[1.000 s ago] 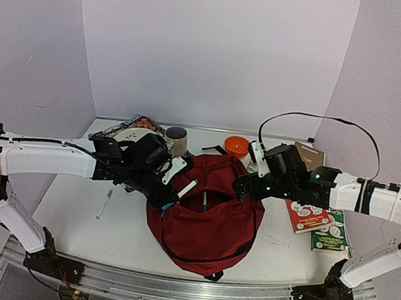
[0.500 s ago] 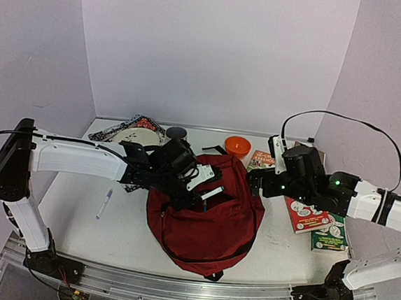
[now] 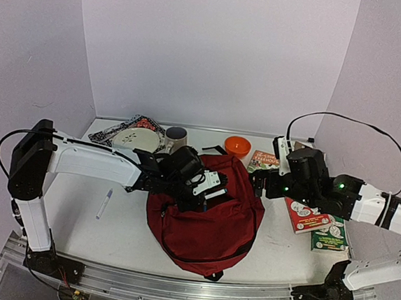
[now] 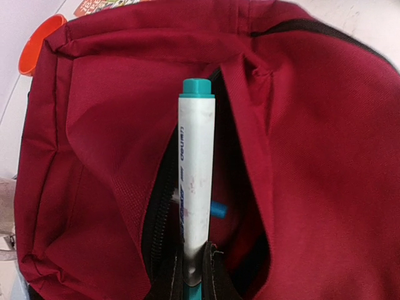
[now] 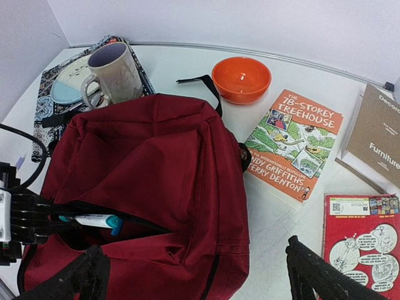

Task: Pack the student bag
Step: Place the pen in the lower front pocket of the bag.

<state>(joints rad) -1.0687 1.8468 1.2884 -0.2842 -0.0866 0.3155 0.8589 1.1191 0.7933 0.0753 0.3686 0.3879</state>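
Zip pocket on the student bag (image 3: 208,224), mid-frame in the top view, gapes open. The left wrist cam shows a blue bit (image 4: 217,209) down inside it. The left gripper (image 4: 197,275) reaches in from the left, pinched tight on a white marker (image 4: 195,169) with a teal cap, right over that opening. Over on the right, the right gripper (image 5: 197,275) hovers with its jaws spread wide, holding nothing. The top view also catches a loose pen (image 3: 104,203) on the table at left.
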